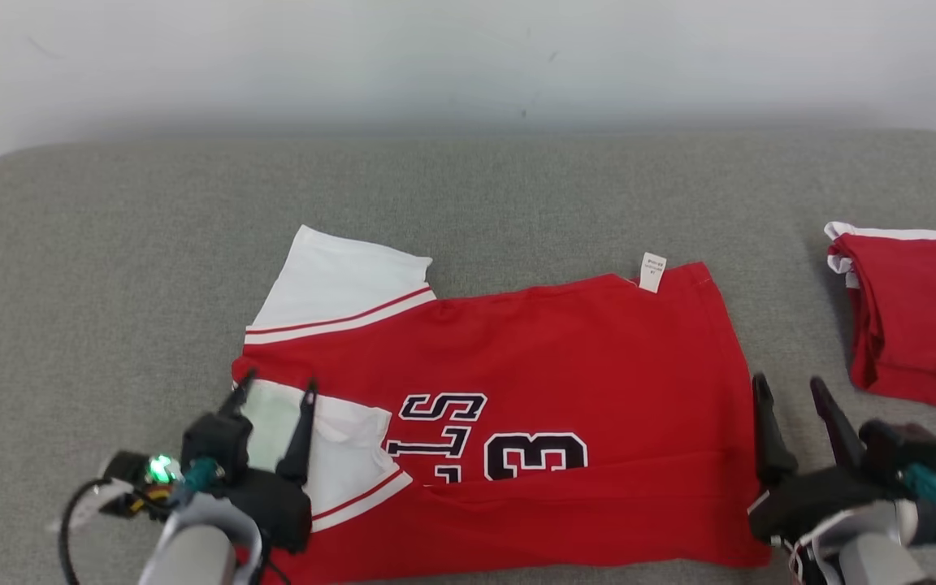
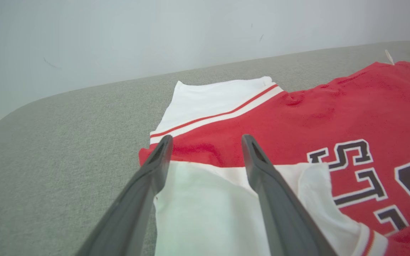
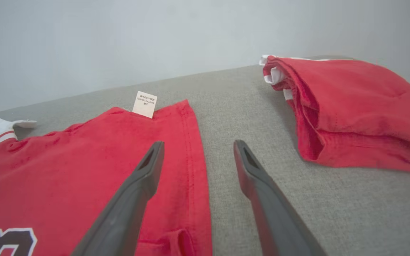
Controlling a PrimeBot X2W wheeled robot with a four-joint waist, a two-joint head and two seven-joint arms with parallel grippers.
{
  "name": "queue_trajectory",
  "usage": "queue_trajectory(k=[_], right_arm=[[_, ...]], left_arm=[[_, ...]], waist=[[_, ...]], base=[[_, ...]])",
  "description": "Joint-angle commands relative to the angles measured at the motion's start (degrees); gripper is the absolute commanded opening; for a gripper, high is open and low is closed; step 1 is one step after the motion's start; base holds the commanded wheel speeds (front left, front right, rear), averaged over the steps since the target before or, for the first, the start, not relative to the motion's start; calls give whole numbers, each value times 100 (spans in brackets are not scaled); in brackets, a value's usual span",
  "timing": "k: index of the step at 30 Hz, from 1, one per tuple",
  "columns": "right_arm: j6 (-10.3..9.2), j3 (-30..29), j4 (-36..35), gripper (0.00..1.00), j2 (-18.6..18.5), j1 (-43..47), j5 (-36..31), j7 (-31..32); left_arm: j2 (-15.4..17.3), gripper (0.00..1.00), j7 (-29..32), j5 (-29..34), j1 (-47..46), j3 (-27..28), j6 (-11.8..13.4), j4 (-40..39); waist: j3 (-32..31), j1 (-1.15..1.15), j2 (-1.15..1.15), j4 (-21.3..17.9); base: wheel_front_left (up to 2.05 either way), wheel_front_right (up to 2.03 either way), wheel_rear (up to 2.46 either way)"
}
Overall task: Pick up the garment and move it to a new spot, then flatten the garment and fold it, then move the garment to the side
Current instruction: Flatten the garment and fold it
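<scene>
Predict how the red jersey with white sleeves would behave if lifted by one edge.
Probably floppy: the red jersey lies creased, its near sleeve folded over its front. Likely light: thin fabric lies flat on the grey fabric surface. It may drag, not slide, on that textured weave.

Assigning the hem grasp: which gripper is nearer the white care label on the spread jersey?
Right. The right gripper straddles the jersey's hem edge, just short of the care label; the left gripper is over the white sleeve at the opposite end.
</scene>
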Motion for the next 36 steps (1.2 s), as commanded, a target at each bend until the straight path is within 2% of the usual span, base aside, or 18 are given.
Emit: queue_trajectory(k=[1, 5, 10, 18, 23, 30, 31, 32, 33, 34, 36], right_arm=[[-6, 50, 11, 100, -43, -185, -50, -5], [-6, 227, 228, 100, -92, -772, -140, -5], [-6, 301, 747, 100, -189, -1569, -159, -5], [-6, 445, 1684, 100, -385, -2518, -118, -5], [-6, 507, 2333, 100, -421, -2862, 87, -5], [-6, 579, 2709, 100, -468, -3144, 274, -4], [-6, 591, 2775, 91, -467, -3193, 311, -4], [-6, 600, 2846, 78, -477, -3232, 330, -3], [-6, 616, 2904, 58, -486, -3264, 346, -3], [-6, 607, 2962, 45, -483, -3296, 381, -3], [-6, 632, 3000, 41, -476, -3324, 408, -3]], left_arm=[[77, 100, -6, 10, -155, 55, -21, 15], [170, 100, -6, 50, -656, 131, -97, 156], [393, 100, -6, 192, -1356, 29, -328, 523], [567, 100, -7, 232, -2278, -136, -645, 1223], [582, 100, -6, 155, -2568, -192, -742, 1482], [609, 100, -6, 27, -2769, -269, -842, 1679], [616, 100, -6, 10, -2799, -302, -852, 1710], [626, 100, -6, -24, -2834, -320, -880, 1726], [644, 100, -6, -18, -2875, -361, -887, 1772], [667, 100, -6, -56, -2935, -378, -906, 1815], [669, 100, -6, -163, -3021, -458, -943, 1925]], waist=[[186, 0, 0, 13], [498, 0, 0, 24], [858, 0, 0, 114], [1117, 0, 0, 337], [1195, 0, 0, 437], [1306, 0, 0, 492], [1321, 0, 0, 495], [1341, 0, 0, 499], [1357, 0, 0, 501], [1377, 0, 0, 501], [1411, 0, 0, 501]], base=[[0, 0, 0], [0, 0, 0], [0, 0, 0], [0, 0, 0], [0, 0, 0], [0, 0, 0], [0, 0, 0], [0, 0, 0], [0, 0, 0], [0, 0, 0], [0, 0, 0]])
